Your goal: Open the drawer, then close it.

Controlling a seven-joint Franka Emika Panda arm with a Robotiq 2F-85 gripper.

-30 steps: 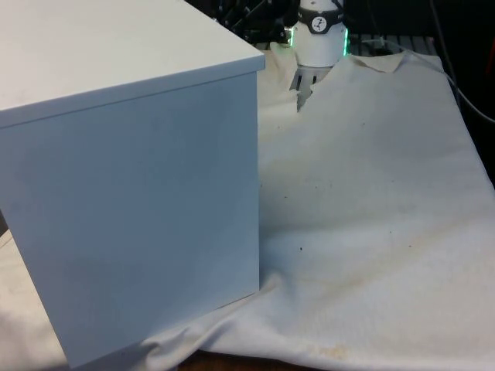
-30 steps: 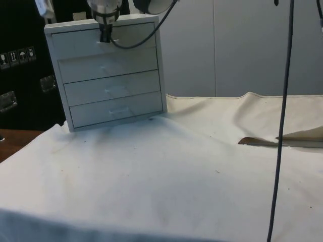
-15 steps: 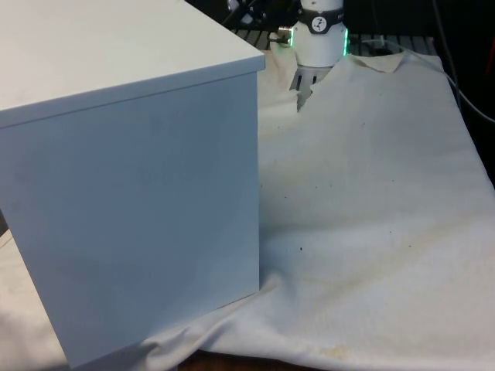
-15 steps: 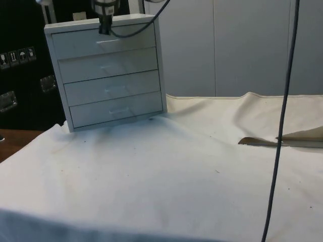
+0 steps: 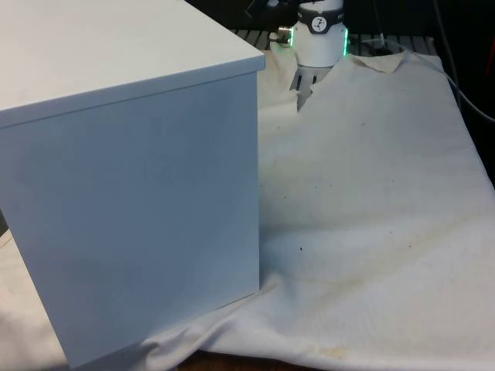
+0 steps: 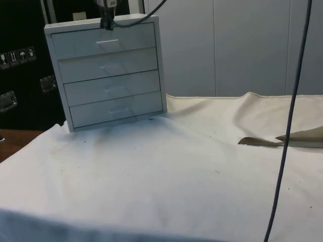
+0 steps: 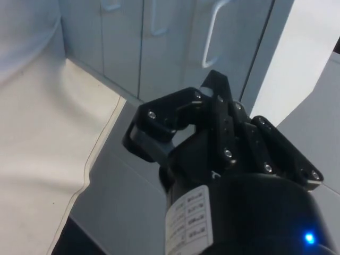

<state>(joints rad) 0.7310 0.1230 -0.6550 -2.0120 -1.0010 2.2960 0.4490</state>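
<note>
Upper left of the side view, chest: a white chest of drawers [image 6: 107, 73] stands on the cloth-covered table [image 6: 166, 181], its four fronts facing the side camera; in the front view its white top and one plain upright panel fill the left half of the frame [image 5: 131, 170].
Drawer: the top drawer [image 6: 103, 40] sits flush with the three below it, no gap showing, so it is shut now.
Handle: a small white handle [image 6: 108, 43] at the middle of that front, with nothing holding it.
Gripper: it hangs at the chest's top edge [image 6: 107, 22], just above the top drawer and clear of the handle; in the wrist view the black hand's thumb and a finger look bent tip to tip with nothing between them [image 7: 223, 106].
Progress: judging by the shut drawer and the raised gripper, either nothing is begun or both steps are finished; I cannot tell which.
Surroundings: a dark cable [image 6: 287, 121] hangs down the right of the side view, well apart from the chest.
Obstacles: none near the drawer fronts.
</note>
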